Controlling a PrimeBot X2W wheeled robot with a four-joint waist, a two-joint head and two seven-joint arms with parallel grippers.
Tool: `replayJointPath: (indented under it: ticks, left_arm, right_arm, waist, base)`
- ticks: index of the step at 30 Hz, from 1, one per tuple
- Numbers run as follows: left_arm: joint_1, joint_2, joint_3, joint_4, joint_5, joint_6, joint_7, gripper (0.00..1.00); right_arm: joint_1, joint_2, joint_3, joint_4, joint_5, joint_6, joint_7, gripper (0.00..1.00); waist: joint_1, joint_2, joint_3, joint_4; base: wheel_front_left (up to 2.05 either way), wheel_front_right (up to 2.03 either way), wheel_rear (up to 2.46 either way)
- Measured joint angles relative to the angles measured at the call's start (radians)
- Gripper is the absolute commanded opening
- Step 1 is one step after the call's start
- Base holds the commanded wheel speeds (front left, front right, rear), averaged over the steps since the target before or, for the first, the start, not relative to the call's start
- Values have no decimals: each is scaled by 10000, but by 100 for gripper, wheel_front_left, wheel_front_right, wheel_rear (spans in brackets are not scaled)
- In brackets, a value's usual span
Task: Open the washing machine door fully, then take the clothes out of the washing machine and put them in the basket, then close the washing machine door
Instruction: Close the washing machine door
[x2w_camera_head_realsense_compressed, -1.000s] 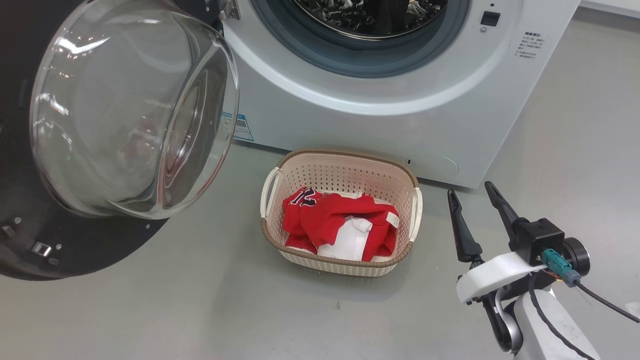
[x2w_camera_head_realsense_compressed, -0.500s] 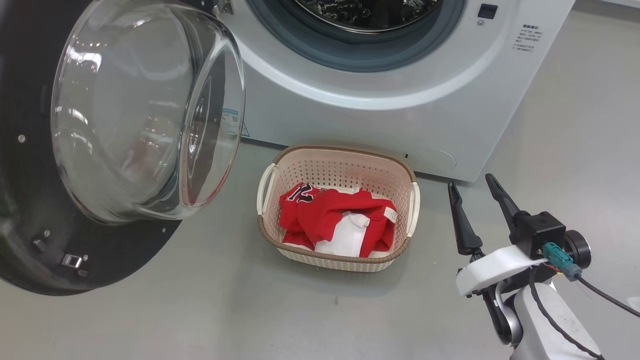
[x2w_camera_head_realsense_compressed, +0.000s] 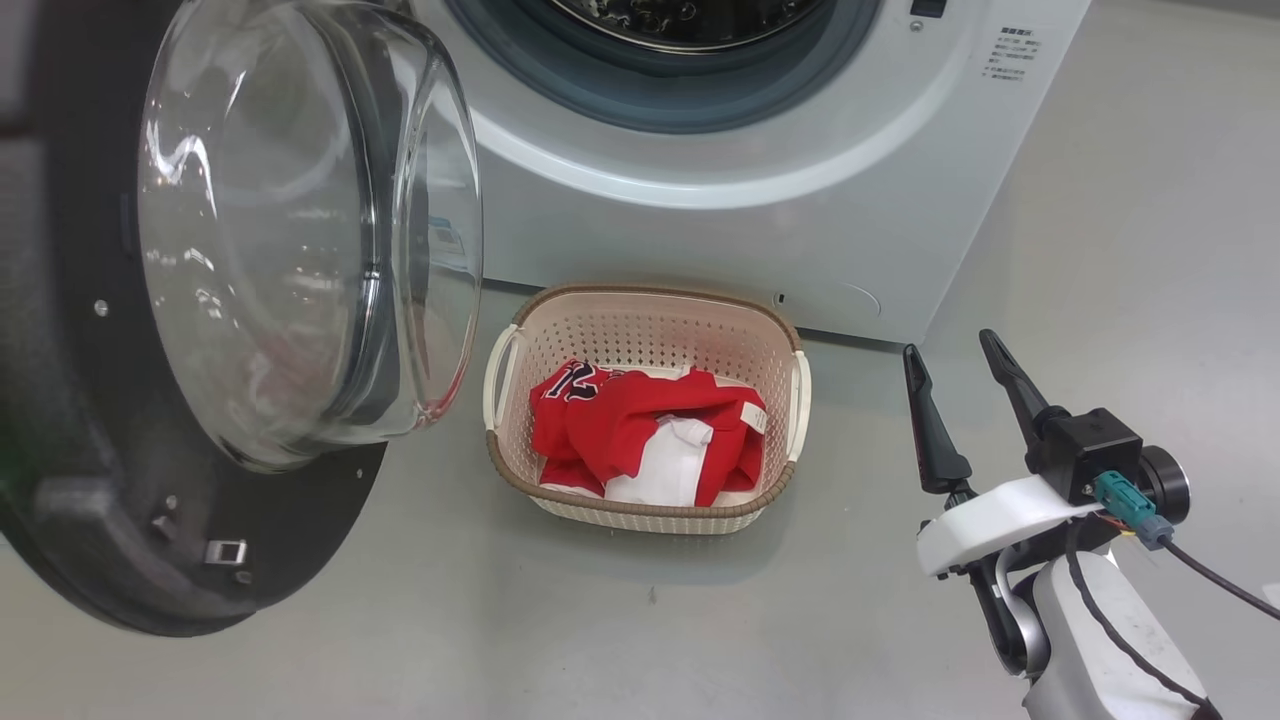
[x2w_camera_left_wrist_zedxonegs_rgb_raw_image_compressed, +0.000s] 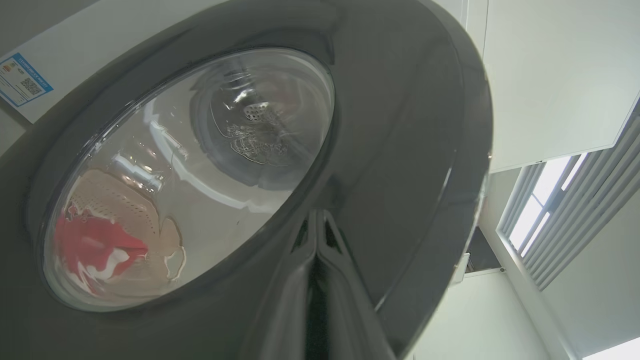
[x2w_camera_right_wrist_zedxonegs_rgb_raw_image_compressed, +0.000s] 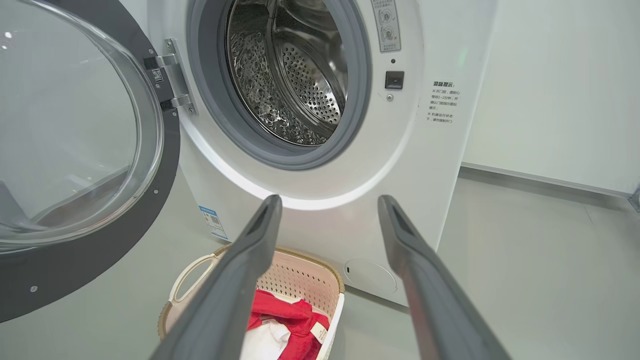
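Door (x2w_camera_head_realsense_compressed: 250, 300) stands swung open at the left of the washing machine (x2w_camera_head_realsense_compressed: 700, 240). Treat it as stiff and fairly heavy, turning only on its hinge (x2w_camera_right_wrist_zedxonegs_rgb_raw_image_compressed: 172, 75). The black rim (x2w_camera_head_realsense_compressed: 300, 540) is glossy, so a pinch would likely slip, and the glass (x2w_camera_left_wrist_zedxonegs_rgb_raw_image_compressed: 190, 175) looks breakable. You push rather than grab, flat on the rim's outer face, far from the hinge. Left gripper (x2w_camera_left_wrist_zedxonegs_rgb_raw_image_compressed: 316, 220) is closed tight with nothing in it, tips at that outer rim; actual contact I can't confirm. Right gripper (x2w_camera_head_realsense_compressed: 947, 345) is spread wide and empty, well right of the basket (x2w_camera_head_realsense_compressed: 640, 292), which holds the red clothes (x2w_camera_head_realsense_compressed: 640, 430). Drum (x2w_camera_right_wrist_zedxonegs_rgb_raw_image_compressed: 295, 75) looks empty.
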Motion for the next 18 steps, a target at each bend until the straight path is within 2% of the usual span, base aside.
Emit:
replayJointPath:
  ticks: [18]
  left_arm:
    - [656, -474, -744, -1814, -374, -173, 1310, 0]
  right_arm:
    - [-64, 92, -6, -188, 0, -6, 0, 100]
  waist:
    - [0, 0, 19, -866]
  base:
    - [0, 0, 0]
